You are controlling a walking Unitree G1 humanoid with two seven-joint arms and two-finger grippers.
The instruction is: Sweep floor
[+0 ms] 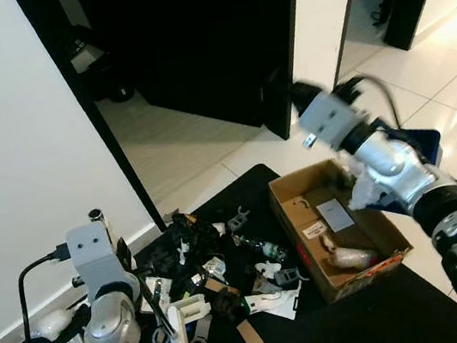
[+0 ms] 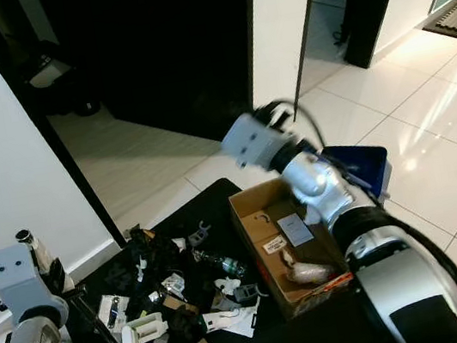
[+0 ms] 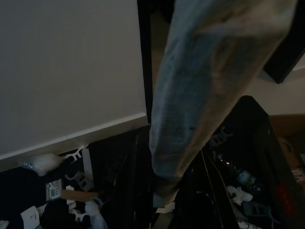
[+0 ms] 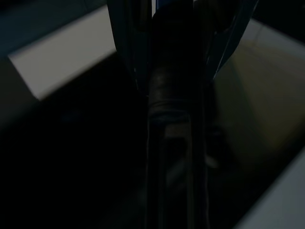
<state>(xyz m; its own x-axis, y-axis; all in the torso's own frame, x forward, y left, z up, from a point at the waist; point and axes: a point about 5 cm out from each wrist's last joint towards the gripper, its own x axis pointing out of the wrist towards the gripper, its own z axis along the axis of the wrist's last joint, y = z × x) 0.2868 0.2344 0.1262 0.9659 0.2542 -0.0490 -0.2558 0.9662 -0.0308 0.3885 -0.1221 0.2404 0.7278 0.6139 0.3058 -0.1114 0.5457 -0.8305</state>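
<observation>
Scattered litter [image 1: 218,269] is lying heaped on the black mat [image 1: 340,328], just beside an open cardboard box [image 1: 342,227]; white floor tiles [image 1: 452,101] are surrounding them.

Silver jointed arms [image 1: 106,330] with boxy wrists and black cables [image 1: 28,325].

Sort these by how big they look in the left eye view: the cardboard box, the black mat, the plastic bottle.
1. black mat
2. cardboard box
3. plastic bottle
</observation>
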